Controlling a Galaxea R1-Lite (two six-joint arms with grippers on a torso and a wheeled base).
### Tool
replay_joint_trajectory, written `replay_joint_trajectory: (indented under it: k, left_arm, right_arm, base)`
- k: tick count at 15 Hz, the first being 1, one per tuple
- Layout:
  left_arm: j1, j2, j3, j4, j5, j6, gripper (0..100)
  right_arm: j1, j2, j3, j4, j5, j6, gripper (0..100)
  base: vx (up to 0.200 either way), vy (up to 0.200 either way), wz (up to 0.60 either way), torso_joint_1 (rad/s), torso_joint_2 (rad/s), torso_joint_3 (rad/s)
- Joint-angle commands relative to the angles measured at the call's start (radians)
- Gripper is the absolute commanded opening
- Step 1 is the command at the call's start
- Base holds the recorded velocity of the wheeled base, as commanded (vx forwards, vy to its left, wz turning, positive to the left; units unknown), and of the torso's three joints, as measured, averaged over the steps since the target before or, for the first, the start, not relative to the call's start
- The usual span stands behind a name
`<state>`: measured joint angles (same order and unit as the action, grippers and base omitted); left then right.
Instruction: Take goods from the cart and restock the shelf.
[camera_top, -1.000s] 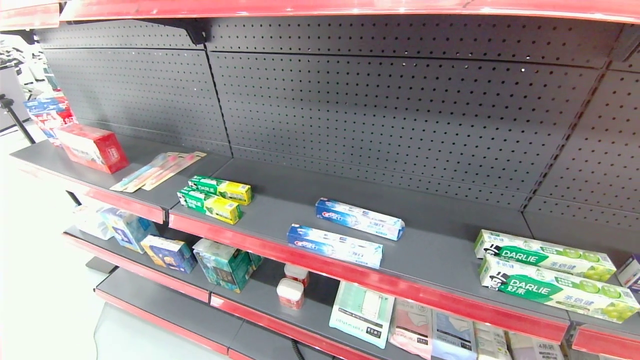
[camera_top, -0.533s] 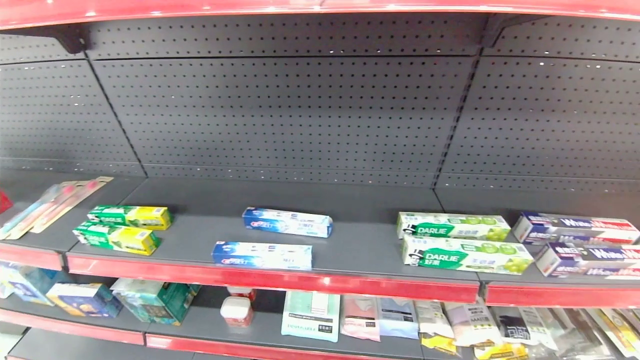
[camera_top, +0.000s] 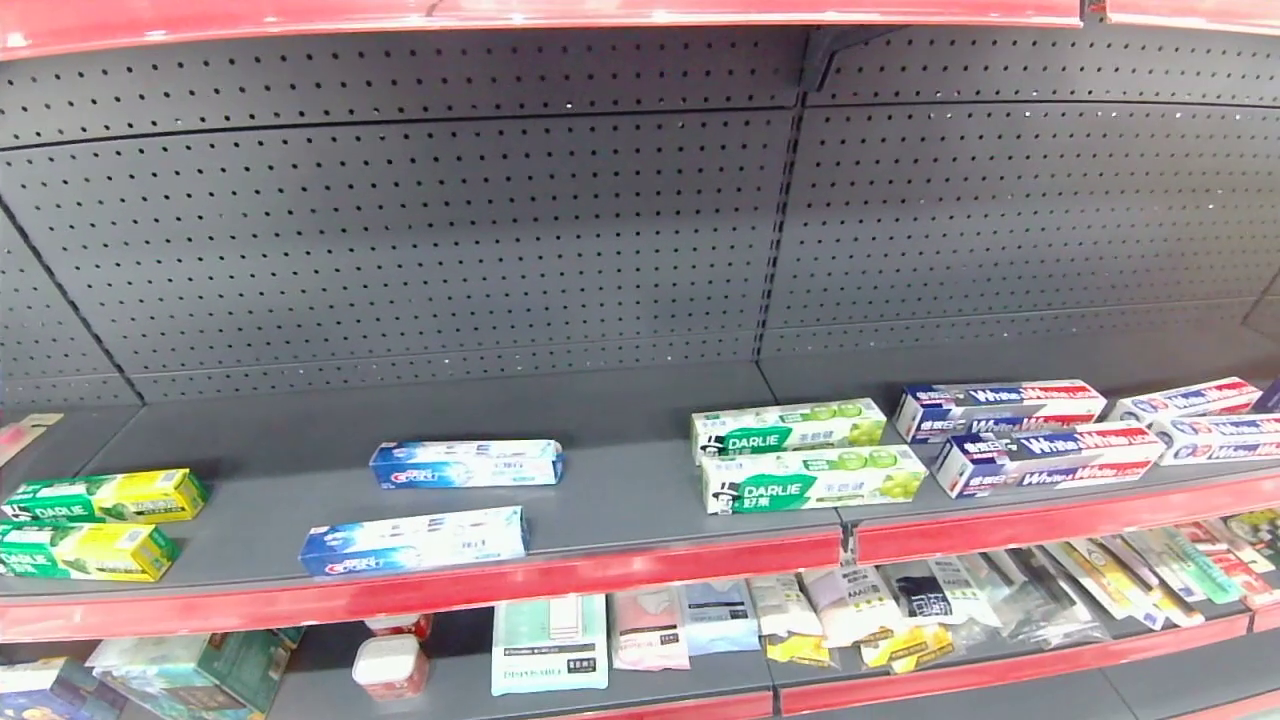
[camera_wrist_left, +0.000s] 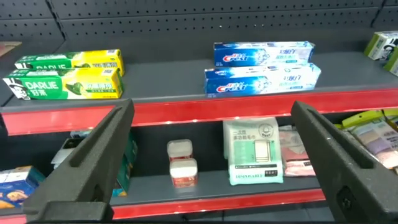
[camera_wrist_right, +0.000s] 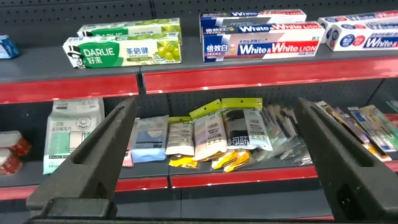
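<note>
The shelf (camera_top: 620, 410) stands in front, with a dark pegboard wall (camera_top: 500, 230) at its back and a red strip along its front edge. On its board toothpaste boxes lie flat in pairs, one box behind the other: two green-and-yellow boxes (camera_top: 100, 495) at the far left, two blue boxes (camera_top: 466, 463) near the middle and well apart from them, two green-and-white boxes (camera_top: 815, 478) further right, and just beside those the navy-and-white boxes (camera_top: 1050, 458). On the lower board there are two small red-and-white jars (camera_top: 390, 665), a pale green packet (camera_top: 549, 643) and a row of flat packets (camera_top: 850, 605). The left end effector (camera_wrist_left: 211, 168) is released, its fingers (camera_wrist_left: 93, 162) spread wide, holding nothing and facing the blue boxes and the jars. The right end effector (camera_wrist_right: 214, 168) is also spread wide and grasps nothing, facing the row of flat packets.
</note>
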<state>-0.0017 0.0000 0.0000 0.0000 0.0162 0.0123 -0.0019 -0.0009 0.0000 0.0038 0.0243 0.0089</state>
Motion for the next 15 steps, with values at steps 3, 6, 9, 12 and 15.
replay_joint_trajectory:
  k: [3,6,9,12,15]
  left_arm:
    - [0.002,0.021,-0.031,0.008,0.001,0.001,100]
    - [0.012,0.657,-0.535,-0.032,0.105,-0.172,100]
    - [0.112,0.973,-0.537,-0.034,0.186,-0.075,100]
    - [0.158,1.181,-0.545,-0.032,0.199,-0.026,100]
    - [0.152,1.315,-0.541,-0.032,0.202,-0.025,100]
  right_arm:
    - [0.0,0.001,0.0,0.001,0.0,0.0,100]
    - [0.0,0.002,0.0,-0.001,0.0,0.0,100]
    - [0.0,0.001,0.0,-0.001,0.0,-0.001,100]
    - [0.0,0.001,0.0,0.001,0.0,0.0,100]
    - [0.0,0.001,0.0,0.001,0.0,0.0,100]
  base:
    - [0.0,0.0,0.0,0.0,0.0,0.0]
    - [0.0,0.0,0.0,0.0,0.0,0.0]
    - [0.0,0.0,0.0,0.0,0.0,0.0]
    - [0.0,0.0,0.0,0.0,0.0,0.0]
    - [0.0,0.0,0.0,0.0,0.0,0.0]
